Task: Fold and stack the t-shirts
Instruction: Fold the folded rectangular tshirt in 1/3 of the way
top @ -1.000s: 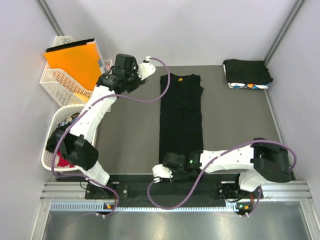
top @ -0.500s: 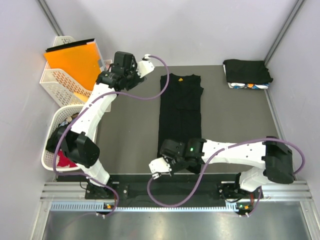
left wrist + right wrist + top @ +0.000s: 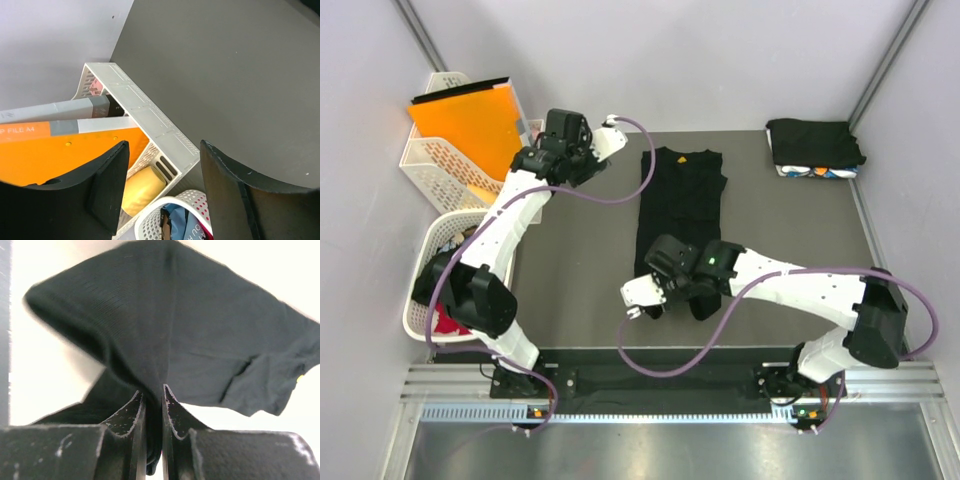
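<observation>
Pinching the near hem of the long black cloth t-shirt point(image 3: 682, 200) in my nearly closed right jaws; it stretches lengthwise toward the desk's point(image 3: 580, 260) far edge, while my left jaws gape empty near the far-left corner.

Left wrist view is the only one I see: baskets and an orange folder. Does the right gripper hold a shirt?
Observer: Yes, the right gripper is shut on the near end of the black t-shirt.
Operator: Are any shirts folded already?
Observer: A folded stack lies at the far right corner of the table.
Operator: Where is my left gripper compared with the shirt?
Observer: The left gripper, open, is left of its collar end.
</observation>
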Controlling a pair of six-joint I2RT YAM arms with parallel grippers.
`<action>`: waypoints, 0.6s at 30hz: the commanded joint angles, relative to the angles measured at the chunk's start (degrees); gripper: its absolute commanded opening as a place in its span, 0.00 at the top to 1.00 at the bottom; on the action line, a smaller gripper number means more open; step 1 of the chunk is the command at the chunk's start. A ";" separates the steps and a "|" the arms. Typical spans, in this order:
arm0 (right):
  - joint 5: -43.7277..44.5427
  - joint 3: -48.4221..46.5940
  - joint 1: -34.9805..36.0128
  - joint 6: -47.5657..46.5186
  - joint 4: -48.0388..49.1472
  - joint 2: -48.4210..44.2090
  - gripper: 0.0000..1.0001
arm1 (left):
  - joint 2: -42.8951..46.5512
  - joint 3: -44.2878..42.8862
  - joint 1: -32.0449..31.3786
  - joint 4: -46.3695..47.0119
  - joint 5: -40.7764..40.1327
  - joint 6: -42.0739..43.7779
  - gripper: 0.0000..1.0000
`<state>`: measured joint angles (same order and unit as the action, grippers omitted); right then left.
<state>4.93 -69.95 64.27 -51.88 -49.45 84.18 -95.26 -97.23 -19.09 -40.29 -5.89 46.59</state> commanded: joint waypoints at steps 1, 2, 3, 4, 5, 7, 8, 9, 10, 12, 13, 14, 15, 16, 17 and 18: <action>1.49 -3.26 -3.62 -5.77 0.40 2.04 1.00 | 3.86 0.99 1.16 3.29 1.85 -0.97 0.36; 1.31 -3.26 -4.23 -6.47 0.76 2.39 1.00 | 3.94 1.25 1.16 3.29 1.93 -0.97 0.36; 2.01 -3.09 -5.02 -7.61 1.37 3.09 1.00 | 4.03 1.25 1.42 3.38 2.28 -1.06 0.36; 2.10 -3.08 -5.29 -8.15 1.90 3.44 1.00 | 3.95 1.34 1.51 3.47 2.55 -1.15 0.36; 2.10 -3.43 -5.56 -8.67 1.90 4.14 1.00 | 3.95 1.43 1.60 3.55 2.81 -1.15 0.36; 1.93 -3.96 -6.43 -9.73 2.51 4.93 1.00 | 3.86 1.34 2.13 3.64 3.34 -1.06 0.36; 1.84 -4.57 -6.79 -10.52 2.87 5.64 1.00 | 3.77 1.34 2.39 3.64 3.60 -1.15 0.36; 2.19 -4.84 -7.49 -11.05 3.30 6.08 1.00 | 3.86 1.43 2.57 3.73 4.04 -1.15 0.36; 2.19 -5.19 -7.93 -11.75 3.66 6.52 1.00 | 3.94 1.43 2.74 3.82 4.31 -1.32 0.36; 2.89 -6.59 -9.33 -13.42 4.80 7.66 1.00 | 3.94 1.78 3.18 4.08 4.66 -1.41 0.36; 2.89 -7.30 -9.77 -13.86 5.15 8.19 1.00 | 3.86 1.87 3.36 4.00 5.18 -1.50 0.36; 2.98 -9.13 -10.30 -14.47 5.15 9.41 1.00 | 3.94 2.13 3.62 4.08 5.36 -1.50 0.36; 2.89 -10.02 -11.18 -14.74 5.15 9.94 1.00 | 3.86 2.31 3.71 4.17 5.45 -1.67 0.36; 2.98 -10.81 -11.53 -15.09 5.24 10.47 1.00 | 3.77 2.31 3.80 4.26 5.63 -1.85 0.36; 2.89 -12.12 -11.97 -15.88 5.16 11.17 1.00 | 3.77 2.40 3.97 4.35 5.63 -1.85 0.36; 2.89 -12.66 -12.58 -16.23 5.24 11.44 1.00 | 3.77 2.48 4.06 4.35 5.63 -1.94 0.36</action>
<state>6.76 -77.28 53.95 -64.62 -47.11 94.45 -94.11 -95.48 -15.70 -38.98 -2.07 45.84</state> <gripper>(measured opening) 0.102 0.638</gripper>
